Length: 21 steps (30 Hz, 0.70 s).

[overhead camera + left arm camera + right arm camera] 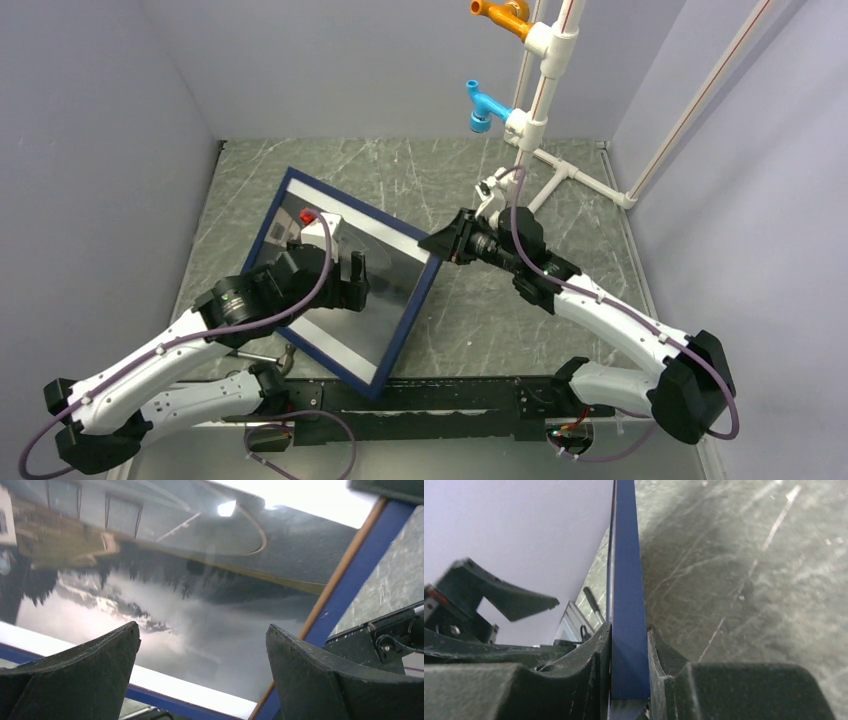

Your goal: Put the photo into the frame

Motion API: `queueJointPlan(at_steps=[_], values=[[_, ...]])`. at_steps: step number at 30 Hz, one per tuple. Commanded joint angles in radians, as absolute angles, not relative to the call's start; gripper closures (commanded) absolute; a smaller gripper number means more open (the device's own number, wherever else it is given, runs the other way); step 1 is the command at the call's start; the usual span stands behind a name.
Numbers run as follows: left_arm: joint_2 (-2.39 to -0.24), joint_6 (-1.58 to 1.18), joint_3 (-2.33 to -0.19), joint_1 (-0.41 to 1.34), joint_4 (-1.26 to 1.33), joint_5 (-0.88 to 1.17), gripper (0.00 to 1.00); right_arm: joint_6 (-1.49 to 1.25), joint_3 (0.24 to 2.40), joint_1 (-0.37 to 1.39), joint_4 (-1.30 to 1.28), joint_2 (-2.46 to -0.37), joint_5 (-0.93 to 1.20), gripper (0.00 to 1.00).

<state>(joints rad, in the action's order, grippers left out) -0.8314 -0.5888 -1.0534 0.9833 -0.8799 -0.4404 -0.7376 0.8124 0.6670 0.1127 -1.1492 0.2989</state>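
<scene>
Nearest us, one corner of the frame (409, 327) points toward the arm bases. It sits turned like a diamond over the left half of the grey, marble-streaked table (480, 320). Its rails are thin and dark navy, with a strip of brown wood showing along an inner edge in the left wrist view.

The photo (390, 285) lies inside those rails, face up. It is a glossy grey sheet of mountains and water (ceiling reflections smear across it), with white bands along two edges.

Directly above the print hangs the left gripper (202, 630), its two dark, blunt fingers spread wide with nothing between them. The photo fills the gap below.

Further right, the right gripper (628, 635) pinches the frame's right corner, one textured black finger pressed on each face of the flat navy rail. That corner is lifted off the table.

At the far right stands a white pipe stand (540, 110) carrying a blue fitting (483, 105) and an orange fitting (503, 14).
</scene>
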Motion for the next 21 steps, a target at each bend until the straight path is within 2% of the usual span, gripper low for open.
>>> queueJointPlan(at_steps=[1,6,11,12,16,21], values=[[-0.843,-0.694,-0.986,0.922,-0.830,-0.285,0.01,-0.856,0.701,0.642,0.098,-1.087,0.030,1.00],[-0.860,-0.769,-0.865,0.848,-0.797,-0.193,0.01,-0.946,0.561,0.634,0.127,-1.027,-0.067,1.00],[-0.851,-0.801,-0.781,0.764,-0.786,-0.139,0.01,-0.908,0.459,0.632,0.160,-1.019,-0.118,1.00],[-0.850,-0.808,-0.767,0.743,-0.794,-0.135,0.01,-0.894,0.446,0.632,0.154,-1.026,-0.126,0.95],[-0.840,-0.834,-0.714,0.693,-0.824,-0.119,0.01,-0.850,0.406,0.632,0.131,-1.046,-0.162,0.62],[-0.785,-0.884,-0.643,0.676,-0.861,-0.099,0.01,-0.786,0.380,0.630,0.129,-1.063,-0.152,0.39]])
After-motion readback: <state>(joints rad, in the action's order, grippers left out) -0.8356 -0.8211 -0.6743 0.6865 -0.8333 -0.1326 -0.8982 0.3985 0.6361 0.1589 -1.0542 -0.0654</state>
